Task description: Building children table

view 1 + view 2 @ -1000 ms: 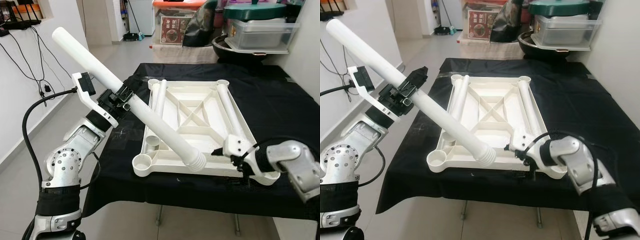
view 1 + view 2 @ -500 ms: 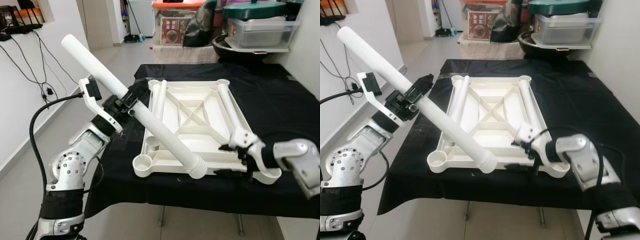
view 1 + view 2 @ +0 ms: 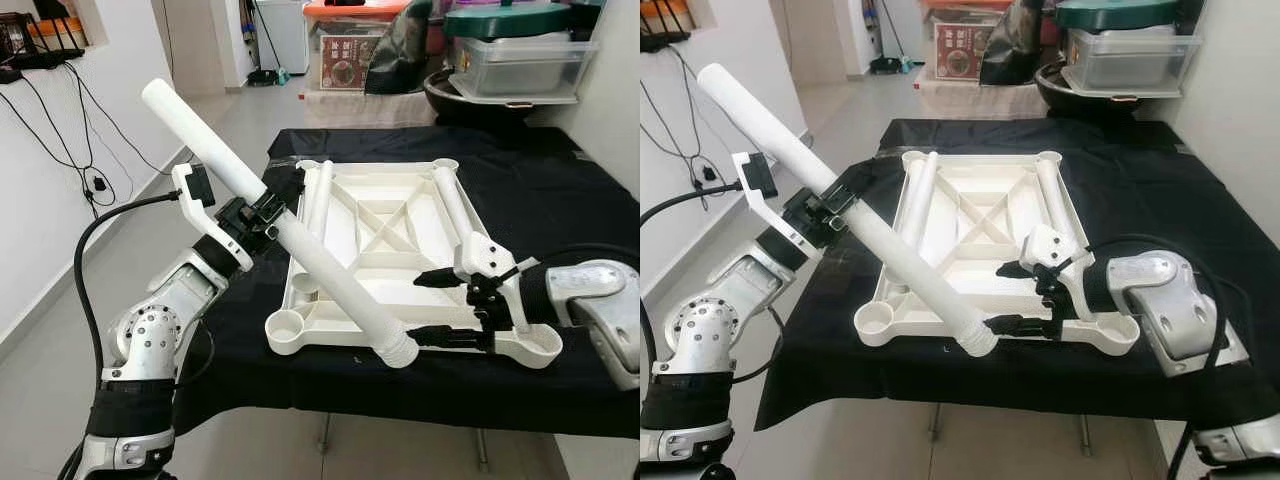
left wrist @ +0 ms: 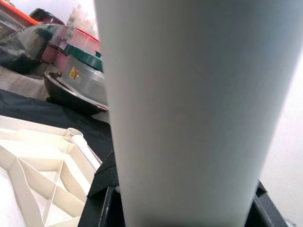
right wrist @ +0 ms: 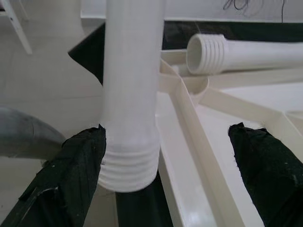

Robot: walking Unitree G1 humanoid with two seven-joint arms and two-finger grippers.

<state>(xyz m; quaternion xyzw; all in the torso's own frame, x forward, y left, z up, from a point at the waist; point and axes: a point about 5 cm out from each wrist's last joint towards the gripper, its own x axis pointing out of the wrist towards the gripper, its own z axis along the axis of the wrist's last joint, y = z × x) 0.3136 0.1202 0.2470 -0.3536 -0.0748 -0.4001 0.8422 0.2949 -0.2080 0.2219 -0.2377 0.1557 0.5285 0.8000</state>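
A white tabletop lies upside down on the black-clothed table. Two white legs rest in it, one along its left side and one along its right side. My left gripper is shut on a third long white leg, which slants down to the right. Its threaded end hangs just off the tabletop's front rim, right of the empty front-left corner socket. My right gripper is open beside that end. One finger touches the thread; the other finger is over the tabletop.
Plastic storage boxes and a dark pot stand behind the table. A white wall with hanging cables runs along the left, with bare floor between it and the table. The table's front edge lies just below the right gripper.
The left arm has swung the leg further right and steeper. The right gripper has opened and shifted to the leg's threaded end.
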